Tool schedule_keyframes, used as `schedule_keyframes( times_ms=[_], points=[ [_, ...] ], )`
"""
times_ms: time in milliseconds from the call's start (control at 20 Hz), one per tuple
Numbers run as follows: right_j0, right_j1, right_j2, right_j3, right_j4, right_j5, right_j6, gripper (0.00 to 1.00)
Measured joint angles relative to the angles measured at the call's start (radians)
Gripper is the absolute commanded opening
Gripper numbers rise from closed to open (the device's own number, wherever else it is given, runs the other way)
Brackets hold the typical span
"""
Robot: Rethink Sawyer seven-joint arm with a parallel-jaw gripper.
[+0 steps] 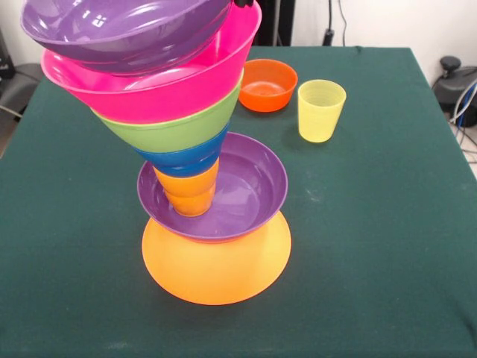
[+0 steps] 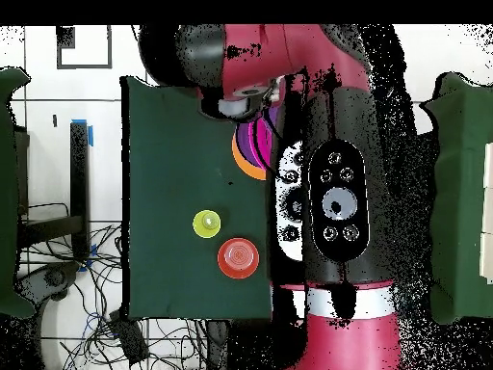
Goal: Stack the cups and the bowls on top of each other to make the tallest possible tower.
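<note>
Where the tower stands near the middle of the green table, its long axis leans up and to the left in the front view, widening from the orange cup through the blue bowl and green bowl to the pink bowl on top, with a purple bowl over it. The cup sits in a second purple bowl on an upturned yellow-orange bowl. Only a dark tip of the gripper shows at the top edge, so I cannot tell how the jaws stand; the orange-red bowl and yellow cup sit apart behind.
</note>
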Motion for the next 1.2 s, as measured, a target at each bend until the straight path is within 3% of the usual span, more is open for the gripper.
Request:
schedule_keyframes(
  times_ms=[600, 1200],
  points=[
    [0.000, -0.042, -0.029, 0.138, 0.049, -0.140, 0.000, 0.00],
    [0.006, -0.050, -0.066, 0.164, 0.053, -0.151, 0.000, 0.00]
  ],
)
